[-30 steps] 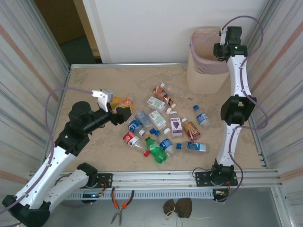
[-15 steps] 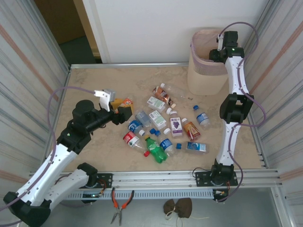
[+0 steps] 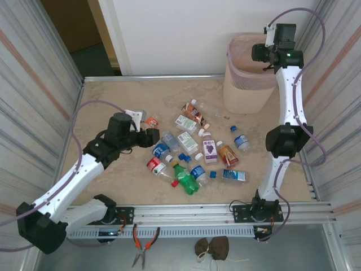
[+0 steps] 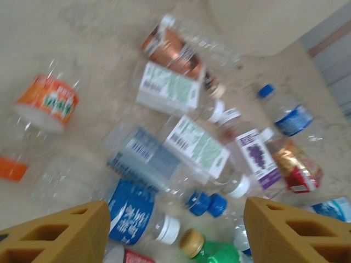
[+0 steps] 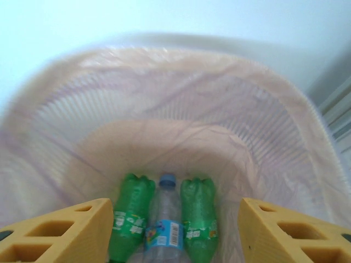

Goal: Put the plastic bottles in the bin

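Mid-frame on the table (image 3: 113, 101), the plastic bottles (image 3: 209, 151) look light, slick, crushable; grip the labelled waist. Left end effector (image 4: 175, 219) and right end effector (image 5: 175, 219) gape empty.

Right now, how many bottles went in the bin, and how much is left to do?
Done: three bottles, two green and one clear, lie in the bin. In hand: nothing; the right pincer hangs open over the bin, the left pincer open above the loose bottles. Left: roughly a dozen of those on the table.
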